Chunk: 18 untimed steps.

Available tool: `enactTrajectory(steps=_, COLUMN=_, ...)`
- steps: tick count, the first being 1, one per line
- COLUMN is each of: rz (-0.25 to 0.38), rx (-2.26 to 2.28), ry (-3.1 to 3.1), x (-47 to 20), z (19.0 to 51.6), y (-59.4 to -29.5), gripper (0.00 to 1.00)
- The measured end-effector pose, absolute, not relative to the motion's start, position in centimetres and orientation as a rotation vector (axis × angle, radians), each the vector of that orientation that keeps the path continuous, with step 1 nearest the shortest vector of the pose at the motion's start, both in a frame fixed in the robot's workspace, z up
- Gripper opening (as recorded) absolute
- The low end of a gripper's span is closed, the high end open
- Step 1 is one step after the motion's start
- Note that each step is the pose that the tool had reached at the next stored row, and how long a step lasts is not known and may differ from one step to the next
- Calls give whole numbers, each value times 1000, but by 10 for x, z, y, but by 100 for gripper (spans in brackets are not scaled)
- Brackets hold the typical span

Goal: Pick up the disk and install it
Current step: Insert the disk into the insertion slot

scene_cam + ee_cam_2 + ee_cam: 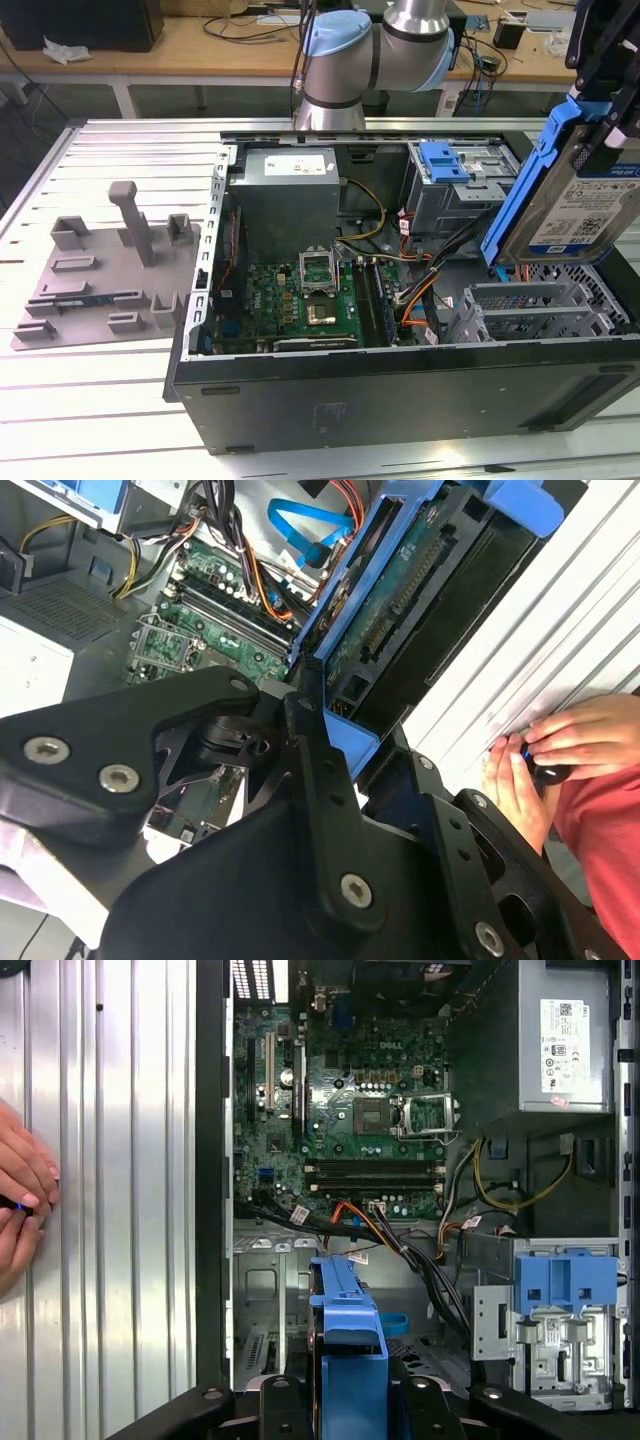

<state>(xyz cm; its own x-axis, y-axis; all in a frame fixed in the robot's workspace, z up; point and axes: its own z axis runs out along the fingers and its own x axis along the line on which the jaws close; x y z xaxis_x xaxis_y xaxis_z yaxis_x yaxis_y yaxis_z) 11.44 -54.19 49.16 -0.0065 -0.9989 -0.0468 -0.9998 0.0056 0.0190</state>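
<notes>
At the exterior view's upper right, the gripper (605, 90) holds the disk (585, 205) tilted in the air above the open computer case (400, 395). In the second wrist view its black fingers (312, 755) are clamped on the disk's blue frame. A person's hands (545, 755) lie on the ribbed counter (90, 400) beside the case.

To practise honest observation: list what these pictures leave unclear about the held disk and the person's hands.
Exterior view: the disk runs past the picture's right edge, so its far side is cut off.
First wrist view: the disk is seen edge-on, its label is hidden, and the gripper covers its near end.
Second wrist view: the small dark object in the person's hands is too covered by fingers to identify.
</notes>
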Motion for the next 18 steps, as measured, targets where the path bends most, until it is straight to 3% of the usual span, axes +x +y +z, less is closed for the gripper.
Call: enactTrajectory(steps=18, rz=71, rx=-2220, ry=2194, x=114, z=487, y=-548, gripper=37)
